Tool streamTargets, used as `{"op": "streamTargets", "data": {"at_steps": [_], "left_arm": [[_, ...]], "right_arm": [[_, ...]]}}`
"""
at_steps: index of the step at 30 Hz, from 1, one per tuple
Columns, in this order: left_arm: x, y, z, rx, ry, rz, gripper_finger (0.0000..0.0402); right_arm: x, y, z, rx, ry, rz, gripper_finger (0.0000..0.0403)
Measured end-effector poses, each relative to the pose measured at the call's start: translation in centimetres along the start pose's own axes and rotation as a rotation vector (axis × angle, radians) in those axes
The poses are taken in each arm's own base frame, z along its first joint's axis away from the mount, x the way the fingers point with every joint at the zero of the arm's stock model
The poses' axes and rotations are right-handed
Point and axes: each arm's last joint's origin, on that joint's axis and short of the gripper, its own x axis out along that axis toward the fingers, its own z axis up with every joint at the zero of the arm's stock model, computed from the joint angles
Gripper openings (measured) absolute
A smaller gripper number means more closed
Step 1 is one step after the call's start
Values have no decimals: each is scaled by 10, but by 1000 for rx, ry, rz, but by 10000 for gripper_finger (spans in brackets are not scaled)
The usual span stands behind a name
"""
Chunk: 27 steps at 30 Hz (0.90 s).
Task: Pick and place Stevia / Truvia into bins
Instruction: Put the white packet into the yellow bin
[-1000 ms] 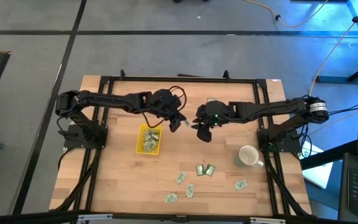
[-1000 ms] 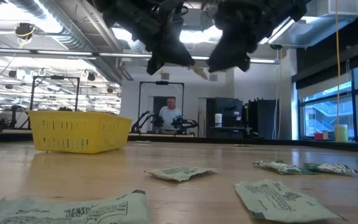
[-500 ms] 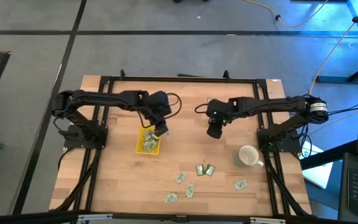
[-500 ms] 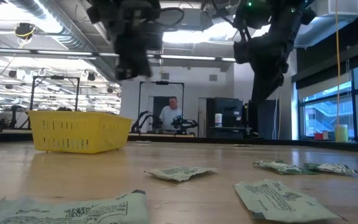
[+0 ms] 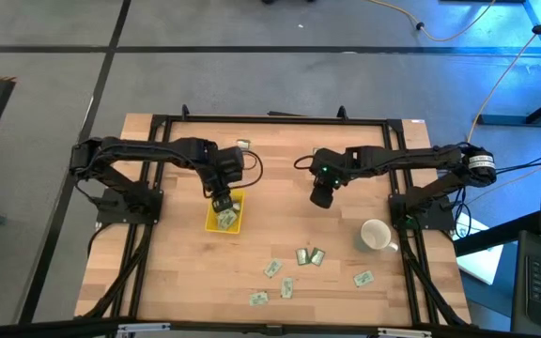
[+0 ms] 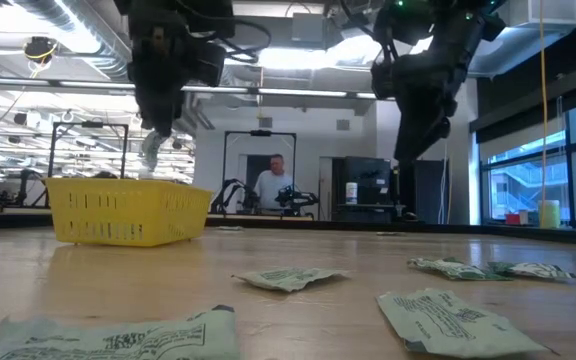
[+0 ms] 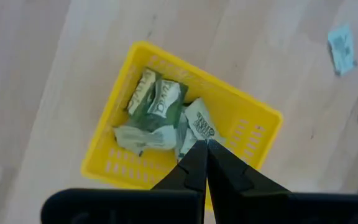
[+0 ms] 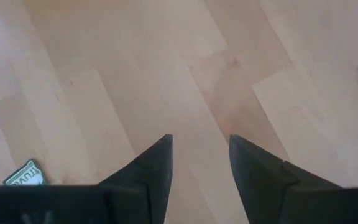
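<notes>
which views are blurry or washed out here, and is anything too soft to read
Low view: nearest sachet is out of focus, ceiling lights glare behind the arms. Left wrist view: soft, the print on the sachets in the tray barely reads. Right wrist view: table pale and washed out. High view: even light, loose sachets too small to read.

Little can be read. In the right wrist view a green sachet (image 8: 25,173) lying on the wooden table (image 8: 185,74) bears green lettering that reads roughly "TRUVIA". The sachets (image 7: 160,99) in the yellow tray (image 7: 253,134) carry dark print that is blurred but roughly reads "TRUVIA", and the print on the nearest sachets (image 6: 443,322) in the low view is illegible.
</notes>
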Motion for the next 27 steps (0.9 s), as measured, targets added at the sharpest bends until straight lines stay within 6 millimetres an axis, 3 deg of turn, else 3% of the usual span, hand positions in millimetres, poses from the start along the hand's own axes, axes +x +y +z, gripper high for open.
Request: {"op": "streamTargets", "data": {"at_steps": [13, 27], "left_arm": [[12, -17, 2, 407, -15, 20, 3], [46, -17, 15, 630, 50, 13, 3]], "right_arm": [[0, 1, 2, 0, -19, 7, 159], [0, 1, 3, 0, -34, 12, 159]]}}
